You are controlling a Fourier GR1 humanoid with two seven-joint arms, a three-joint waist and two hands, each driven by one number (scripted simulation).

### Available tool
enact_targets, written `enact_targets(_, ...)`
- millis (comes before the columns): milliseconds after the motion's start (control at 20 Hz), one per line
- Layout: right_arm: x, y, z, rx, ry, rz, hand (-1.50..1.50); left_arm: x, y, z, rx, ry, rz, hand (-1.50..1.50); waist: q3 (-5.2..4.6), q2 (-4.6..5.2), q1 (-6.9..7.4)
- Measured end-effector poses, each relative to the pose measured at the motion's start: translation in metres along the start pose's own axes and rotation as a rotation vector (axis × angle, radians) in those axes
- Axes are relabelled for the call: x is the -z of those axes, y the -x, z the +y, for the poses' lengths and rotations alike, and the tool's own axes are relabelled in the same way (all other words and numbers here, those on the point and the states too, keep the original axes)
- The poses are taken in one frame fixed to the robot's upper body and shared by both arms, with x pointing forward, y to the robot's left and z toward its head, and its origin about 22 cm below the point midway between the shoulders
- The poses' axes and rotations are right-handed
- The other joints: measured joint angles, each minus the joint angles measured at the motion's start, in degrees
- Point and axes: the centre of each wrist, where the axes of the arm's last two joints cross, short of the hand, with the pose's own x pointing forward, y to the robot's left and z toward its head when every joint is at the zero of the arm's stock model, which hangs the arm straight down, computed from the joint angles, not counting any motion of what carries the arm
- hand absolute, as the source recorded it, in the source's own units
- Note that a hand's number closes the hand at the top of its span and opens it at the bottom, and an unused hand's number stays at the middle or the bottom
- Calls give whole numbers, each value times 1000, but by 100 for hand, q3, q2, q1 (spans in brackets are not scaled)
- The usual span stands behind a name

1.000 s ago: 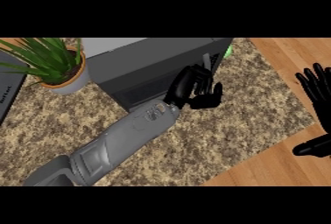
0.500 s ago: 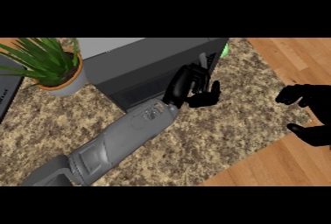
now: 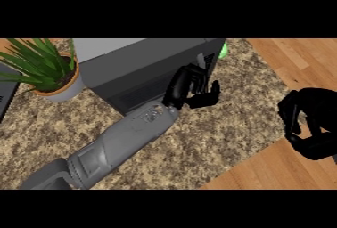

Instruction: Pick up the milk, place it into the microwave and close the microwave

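Observation:
The dark grey microwave [image 3: 132, 67] stands at the top centre of the speckled counter [image 3: 217, 133]. My left hand [image 3: 191, 89] lies against the right part of its front, fingers laid on the door and thumb sticking out to the right. My right hand [image 3: 309, 120] hovers at the right edge over the wooden surface, its fingers curled with nothing in them. No milk carton shows. A small bright green thing [image 3: 226, 49] peeks out behind the microwave's far right corner; I cannot tell what it is.
A potted green plant [image 3: 39, 67] in a pale pot stands left of the microwave. A dark object [image 3: 4, 95] shows at the left edge. A wooden surface [image 3: 296, 58] runs along the right side and lower right.
My left hand has stayed in much the same place against the microwave's front, fingers still on the door. My right hand has dropped lower and curled from spread fingers into a fist.

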Motion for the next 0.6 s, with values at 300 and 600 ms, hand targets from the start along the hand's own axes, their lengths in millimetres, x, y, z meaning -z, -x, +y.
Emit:
enact_targets(300, 11, -6, 11, 17, -65, -16, 150, -2, 3, 3, -1, -43, 1, 150, 1, -18, -99)
enact_targets(600, 18, -12, 22, 35, -112, -35, 150, -3, 5, 5, -1, -78, -1, 150, 2, -24, -173)
